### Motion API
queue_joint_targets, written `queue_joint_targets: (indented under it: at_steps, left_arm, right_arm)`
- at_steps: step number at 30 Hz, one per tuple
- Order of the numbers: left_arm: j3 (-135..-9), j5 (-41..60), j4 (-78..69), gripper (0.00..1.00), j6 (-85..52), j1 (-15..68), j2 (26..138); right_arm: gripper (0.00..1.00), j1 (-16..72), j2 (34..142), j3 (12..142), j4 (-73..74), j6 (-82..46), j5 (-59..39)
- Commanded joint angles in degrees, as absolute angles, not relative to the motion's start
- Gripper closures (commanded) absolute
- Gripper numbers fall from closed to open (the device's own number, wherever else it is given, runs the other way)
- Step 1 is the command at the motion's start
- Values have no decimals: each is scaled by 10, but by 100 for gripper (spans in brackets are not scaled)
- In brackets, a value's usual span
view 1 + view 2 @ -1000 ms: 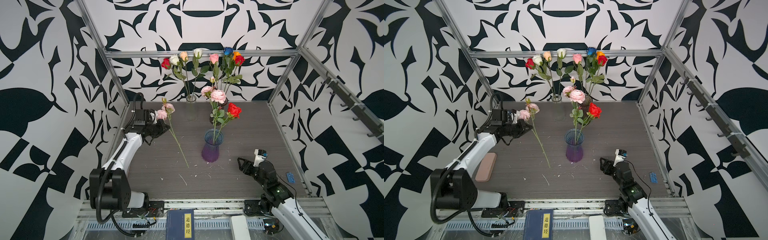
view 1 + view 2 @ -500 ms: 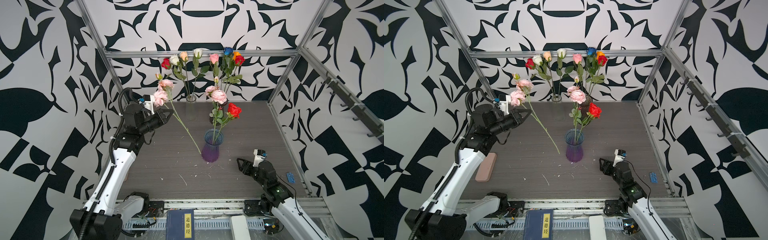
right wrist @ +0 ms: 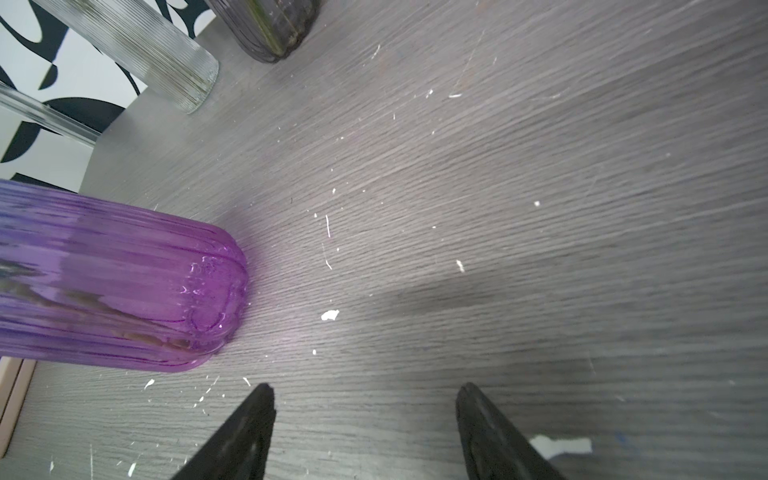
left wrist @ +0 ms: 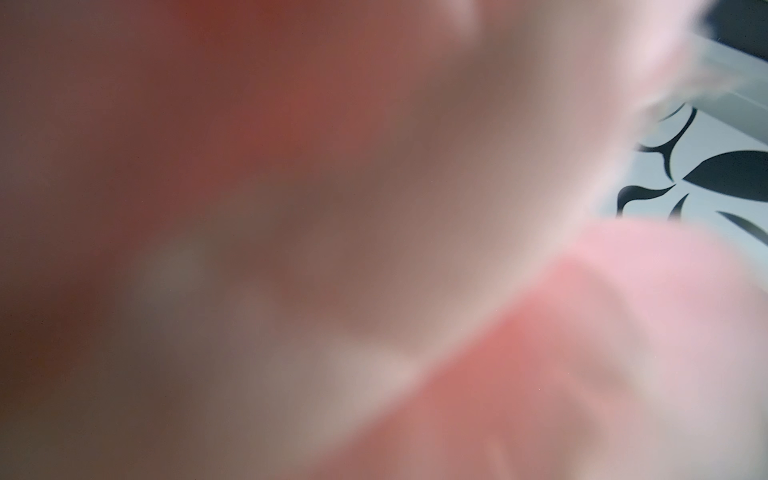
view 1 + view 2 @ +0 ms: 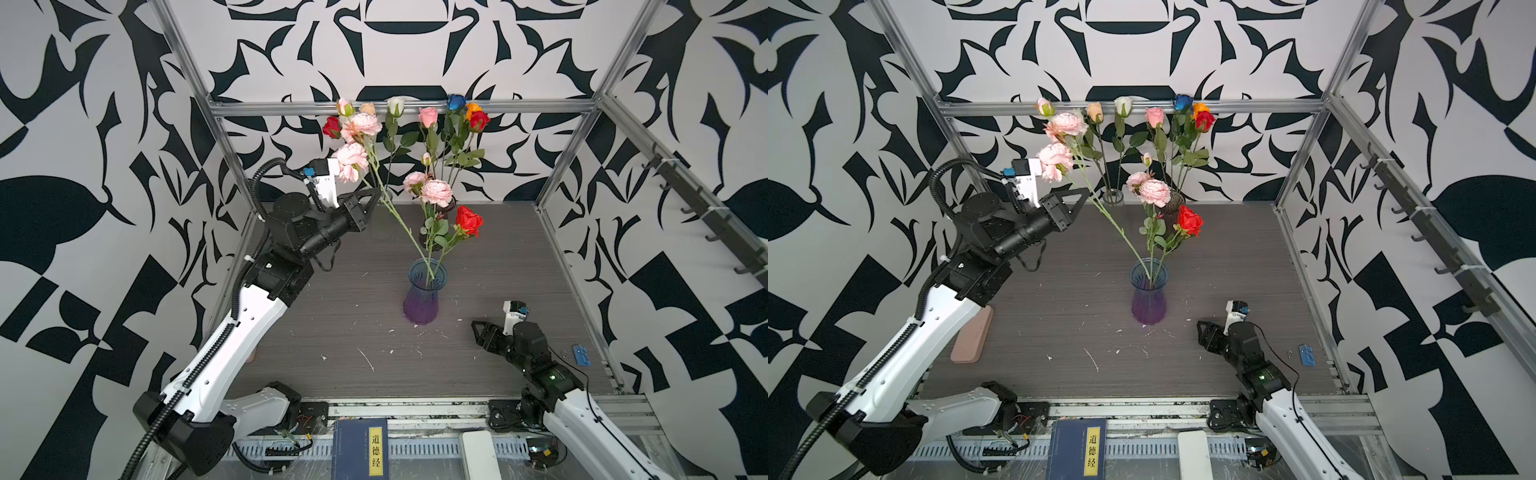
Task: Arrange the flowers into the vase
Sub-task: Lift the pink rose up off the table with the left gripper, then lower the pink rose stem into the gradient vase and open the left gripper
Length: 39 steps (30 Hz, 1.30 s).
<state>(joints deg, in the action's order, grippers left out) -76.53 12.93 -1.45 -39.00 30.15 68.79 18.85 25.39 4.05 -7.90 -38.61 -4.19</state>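
Gripping the pink spray (image 5: 360, 124) by its stem in the clenched left tool (image 5: 376, 197), up high over the left of the bench (image 5: 332, 316). Seems to have the stem's tip just at the vase (image 5: 420, 305) mouth, mid-bench. Better to tilt upright, then lower slowly past the two stems (image 5: 432, 245) already in. Right tool (image 5: 477, 332) released and empty, low beside the vase. Grey woodgrain, scuffed, flecked white; black-and-white leaf-print walls all round.

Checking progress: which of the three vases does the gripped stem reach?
The purple vase, mid-table: the frilly pink spray in the left gripper slants into its mouth. The clear vase and dark vase stand at the back.
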Motion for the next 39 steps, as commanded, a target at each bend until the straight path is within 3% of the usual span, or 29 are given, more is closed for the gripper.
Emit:
queue_joint_targets:
  at_steps: [1, 13, 27, 30, 36, 39]
  left_arm:
    - [-774, 84, -55, 100, -353, 309, 704]
    - [-721, 10, -122, 100, -287, 377, 755]
    - [-604, -132, -115, 100, -278, 472, 704]
    - [-606, -138, -99, 87, -280, 472, 704]
    - [-613, -130, -87, 46, -276, 472, 702]
    - [-629, -111, -71, 36, -270, 472, 706]
  right_arm:
    - [27, 191, 241, 44, -71, -381, -32]
    - [28, 192, 236, 47, -79, -381, -19]
    - [28, 191, 242, 47, -74, -379, -21]
    - [28, 191, 255, 48, -66, -379, -23]
    - [28, 192, 267, 50, -61, -376, -31]
    - [28, 191, 258, 48, -64, -376, -27]
